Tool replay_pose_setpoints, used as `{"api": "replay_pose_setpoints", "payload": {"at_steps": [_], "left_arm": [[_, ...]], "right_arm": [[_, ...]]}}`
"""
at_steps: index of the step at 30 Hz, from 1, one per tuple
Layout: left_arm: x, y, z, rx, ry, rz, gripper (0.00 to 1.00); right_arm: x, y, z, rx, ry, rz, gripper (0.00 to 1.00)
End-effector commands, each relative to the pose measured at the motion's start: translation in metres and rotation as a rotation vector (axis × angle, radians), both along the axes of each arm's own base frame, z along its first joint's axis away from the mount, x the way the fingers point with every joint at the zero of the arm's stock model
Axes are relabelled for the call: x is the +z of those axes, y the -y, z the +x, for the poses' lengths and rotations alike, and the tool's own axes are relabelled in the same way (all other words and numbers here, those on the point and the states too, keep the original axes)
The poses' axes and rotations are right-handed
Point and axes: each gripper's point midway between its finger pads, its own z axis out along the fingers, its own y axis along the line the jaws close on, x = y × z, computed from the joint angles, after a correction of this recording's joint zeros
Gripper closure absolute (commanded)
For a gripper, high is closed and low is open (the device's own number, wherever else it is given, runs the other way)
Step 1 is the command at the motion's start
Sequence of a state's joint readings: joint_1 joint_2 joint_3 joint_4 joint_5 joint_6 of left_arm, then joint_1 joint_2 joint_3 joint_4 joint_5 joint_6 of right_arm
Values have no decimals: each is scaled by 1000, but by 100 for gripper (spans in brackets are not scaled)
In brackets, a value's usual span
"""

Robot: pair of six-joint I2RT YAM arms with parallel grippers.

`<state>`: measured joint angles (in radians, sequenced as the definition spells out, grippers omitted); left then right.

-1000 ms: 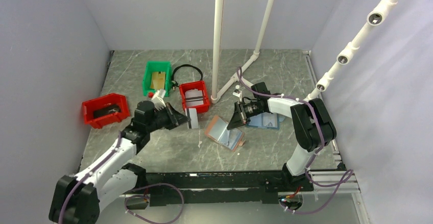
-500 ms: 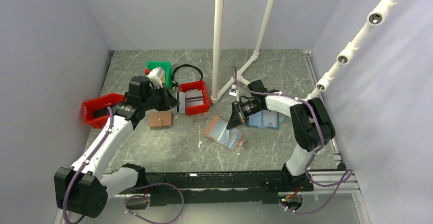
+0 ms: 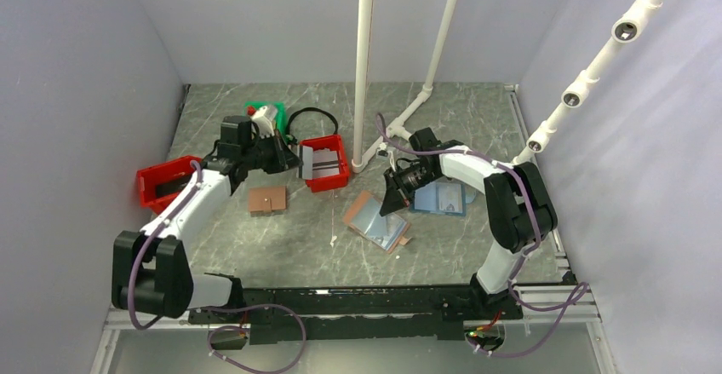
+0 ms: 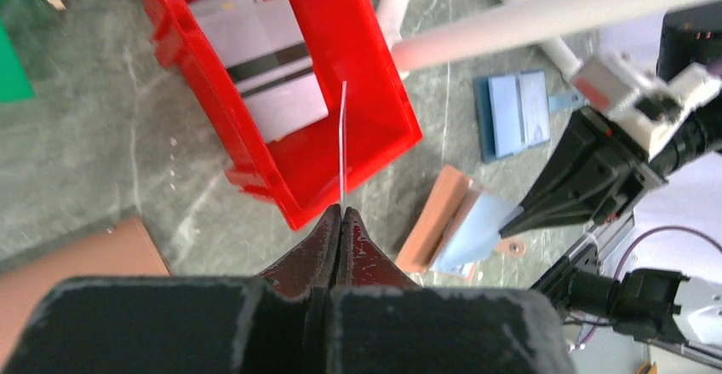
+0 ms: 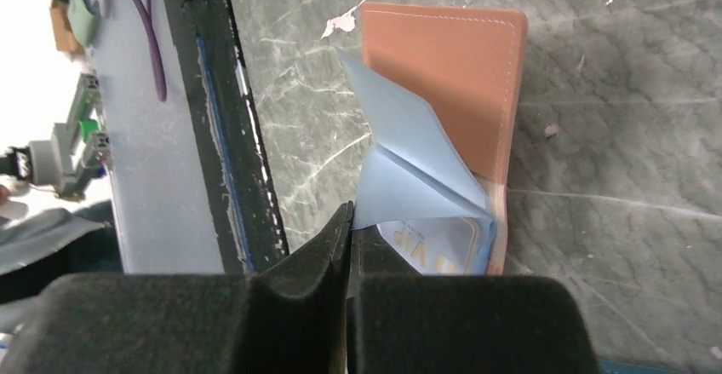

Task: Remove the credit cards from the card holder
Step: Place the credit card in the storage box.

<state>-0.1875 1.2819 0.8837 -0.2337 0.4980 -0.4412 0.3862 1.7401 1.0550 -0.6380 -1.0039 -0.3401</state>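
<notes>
Drop-off step: the left gripper [image 4: 340,212] pinches 1 credit card [image 4: 343,144] edge-on above the red bin [image 4: 375,59], where others lie. The right gripper [image 5: 351,221] nips the blue lining of the open card holder [image 5: 443,76] on the table [image 3: 298,242]. Next, I judge: release over the bin, then fetch the remaining card [image 5: 430,253]

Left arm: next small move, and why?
Probably open the left gripper and drop the card: it is pinched edge-on over the red bin, where other cards lie. The right gripper is shut on the card holder's blue flap, with another card showing inside.
</notes>
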Motion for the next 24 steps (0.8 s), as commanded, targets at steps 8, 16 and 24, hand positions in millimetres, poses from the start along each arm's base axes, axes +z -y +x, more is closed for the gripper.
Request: {"api": "replay_pose_setpoints", "payload": {"at_steps": [8, 16, 24], "left_arm": [[49, 0, 52, 1, 175, -156, 100], [17, 8, 57, -12, 88, -204, 100], [-22, 15, 77, 19, -125, -232, 99]], "right_arm": [[6, 8, -11, 168, 199, 63, 99], [-9, 17, -17, 188, 201, 15, 99], [-18, 22, -15, 169, 204, -33, 98]]}}
